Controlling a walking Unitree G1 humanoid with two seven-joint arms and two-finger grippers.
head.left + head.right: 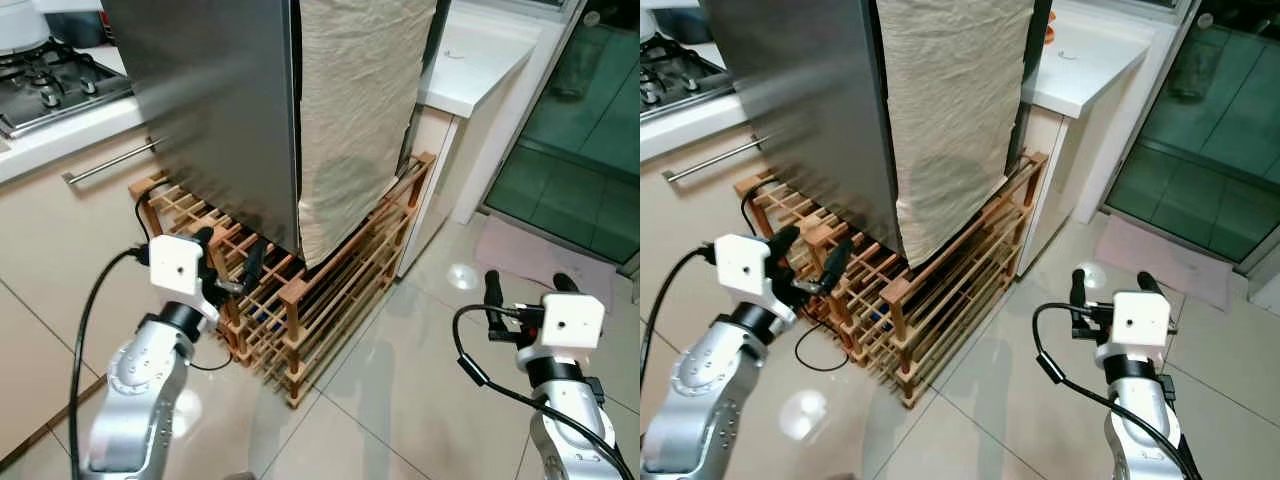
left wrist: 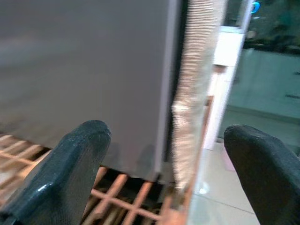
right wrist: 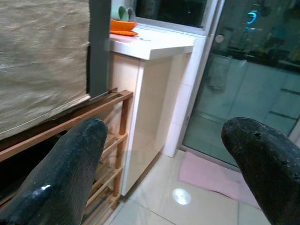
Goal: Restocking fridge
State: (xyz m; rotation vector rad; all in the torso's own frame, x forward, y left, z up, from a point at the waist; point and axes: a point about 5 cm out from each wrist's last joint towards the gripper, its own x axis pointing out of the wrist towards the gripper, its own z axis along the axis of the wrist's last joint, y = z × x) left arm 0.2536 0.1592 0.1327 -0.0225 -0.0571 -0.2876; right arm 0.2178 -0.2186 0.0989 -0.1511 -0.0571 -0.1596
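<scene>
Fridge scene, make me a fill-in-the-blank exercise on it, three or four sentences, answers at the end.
1. The fridge stands on a slatted rack made of ____.
2. A beige ____ hangs down the fridge's side.
3. Both the left gripper and the right gripper have their fingers ____, holding nothing.
4. On the counter to the robot's left sits a gas ____.

Answers: wood; cloth; open; stove

Home kitchen: steel fridge (image 1: 215, 110) with a beige cloth (image 1: 360, 110) draped on it, standing on a wooden slatted rack (image 1: 300, 290), gas hob (image 1: 50, 85) on a white counter (image 1: 480, 55), cream cabinets (image 1: 60, 230), tiled floor (image 1: 420, 390).
</scene>
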